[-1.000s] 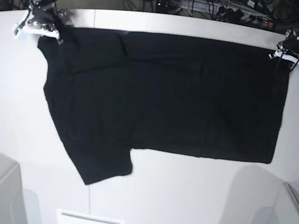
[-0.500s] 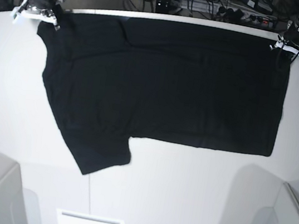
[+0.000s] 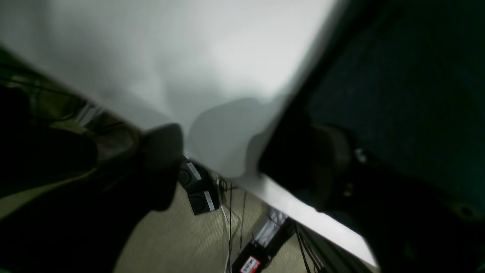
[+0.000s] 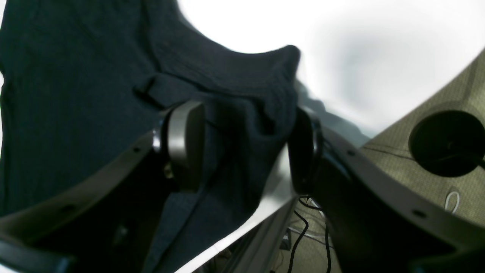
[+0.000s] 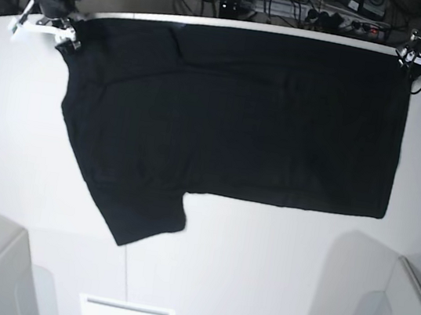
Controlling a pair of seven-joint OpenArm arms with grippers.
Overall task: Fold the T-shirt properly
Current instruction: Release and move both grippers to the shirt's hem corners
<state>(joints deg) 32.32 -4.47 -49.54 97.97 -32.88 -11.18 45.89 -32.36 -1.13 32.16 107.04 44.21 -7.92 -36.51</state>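
Base view: both grippers now open, T-shirt [image 5: 232,121] released.

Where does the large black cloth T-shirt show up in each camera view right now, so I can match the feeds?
Base: the large black cloth T-shirt lies spread across the far half of the white table.
Left wrist: its dark edge fills the right side.
Right wrist: it fills the left, a bunched corner lying between the open jaws of the right gripper.
Shared landmark: the table's far edge, where the shirt ends.
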